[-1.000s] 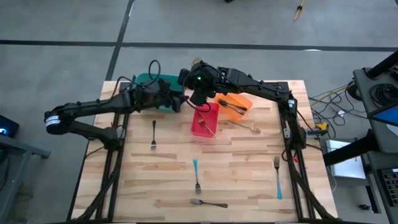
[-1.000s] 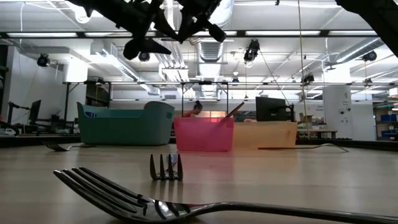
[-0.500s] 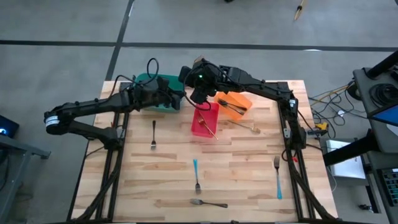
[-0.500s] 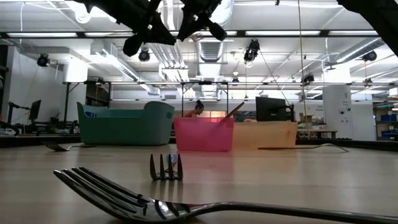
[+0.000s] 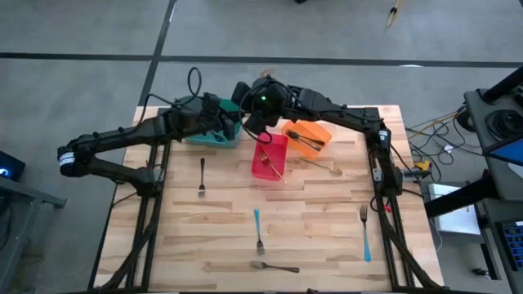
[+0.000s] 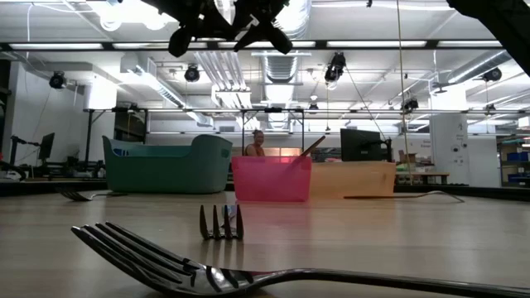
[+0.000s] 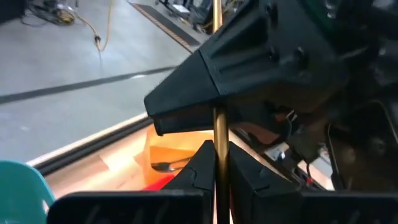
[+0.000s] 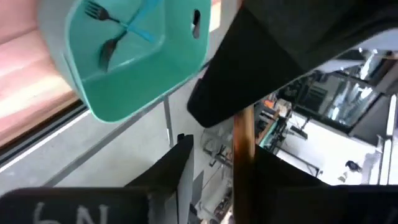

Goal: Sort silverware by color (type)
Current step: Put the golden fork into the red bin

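Your left gripper (image 7: pixel 214 171) is clamping a gold fork (image 7: pixel 218 93) by its thin handle, raised beside the teal bin (image 5: pixel 214 131). Your right gripper (image 8: pixel 221 165) is meeting it there, its fingers parted loosely around that same handle.

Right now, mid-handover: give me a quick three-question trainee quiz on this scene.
1. True or false: the teal bin holds light-blue-handled forks.
2. Which gripper is shut on the gold fork? A) left gripper B) right gripper C) neither
3. Fill in: in the low view, the ___ bin stands between the teal bin and the orange bin.
Key: 1 true; 2 A; 3 red bin.
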Robot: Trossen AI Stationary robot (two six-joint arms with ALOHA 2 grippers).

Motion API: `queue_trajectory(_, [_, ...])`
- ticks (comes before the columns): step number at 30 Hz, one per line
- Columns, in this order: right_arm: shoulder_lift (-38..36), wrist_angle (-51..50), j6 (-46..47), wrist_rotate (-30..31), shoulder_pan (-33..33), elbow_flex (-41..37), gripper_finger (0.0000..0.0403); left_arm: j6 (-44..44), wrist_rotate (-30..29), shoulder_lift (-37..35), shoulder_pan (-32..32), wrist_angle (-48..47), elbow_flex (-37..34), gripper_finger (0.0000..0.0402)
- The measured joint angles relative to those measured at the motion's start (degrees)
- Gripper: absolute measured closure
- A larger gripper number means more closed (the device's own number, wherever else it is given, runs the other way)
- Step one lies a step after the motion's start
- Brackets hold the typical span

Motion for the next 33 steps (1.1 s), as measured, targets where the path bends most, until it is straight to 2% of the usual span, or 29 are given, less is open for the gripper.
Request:
queue_trajectory(27, [-1.1,7.4,2.4,2.1,-1.2,0.0,0.0294,-7.6,-8.6,-1.7,0.1,-2.4,-0.2,0.0401])
queue_trajectory(33, [-2.0,7.5,3.5,5.7,-2.3,0.1,0.0293,-7.9,-11.5,-3.8,0.1,-2.6,-0.2,0.0401])
